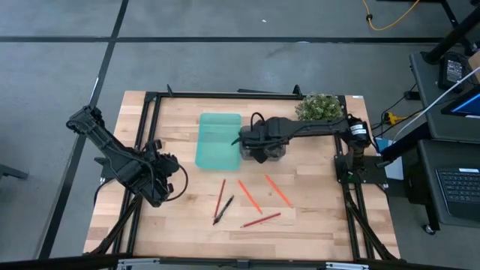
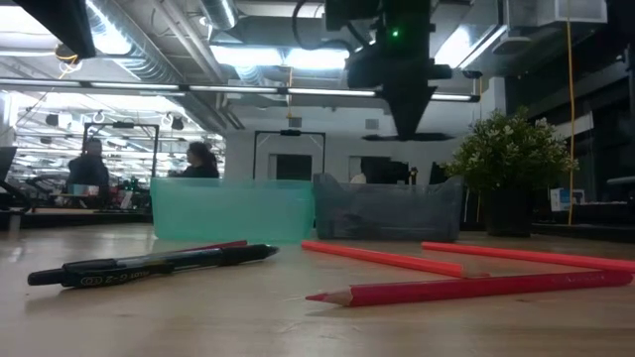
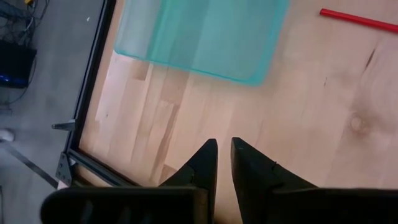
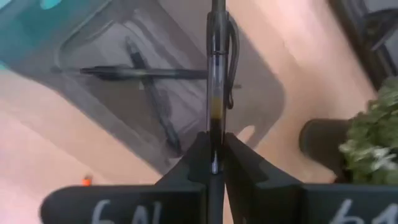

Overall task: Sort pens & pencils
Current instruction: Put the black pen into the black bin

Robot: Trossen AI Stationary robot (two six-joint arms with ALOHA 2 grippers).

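Observation:
My right gripper hangs over the grey tray, shut on a black pen with a clear barrel. Two more black pens lie crossed on the grey tray's floor. Beside it stands the teal tray. On the wood in front of the trays lie a black pen, a red pencil, another red one and two orange pencils. My left gripper waits over the table's left part with its fingers nearly together, holding nothing. My right gripper pinches the pen between its two fingers at the barrel end away from the clip. The fingers come steeply from above and stand across the pen. The pen sticks out beyond the fingertips, roughly level above the grey tray, lifted clear of it.
A potted plant stands at the far right, just behind the grey tray. Black frame rails run along the table's left, far and right edges. Bare wood lies to the right of the loose pencils.

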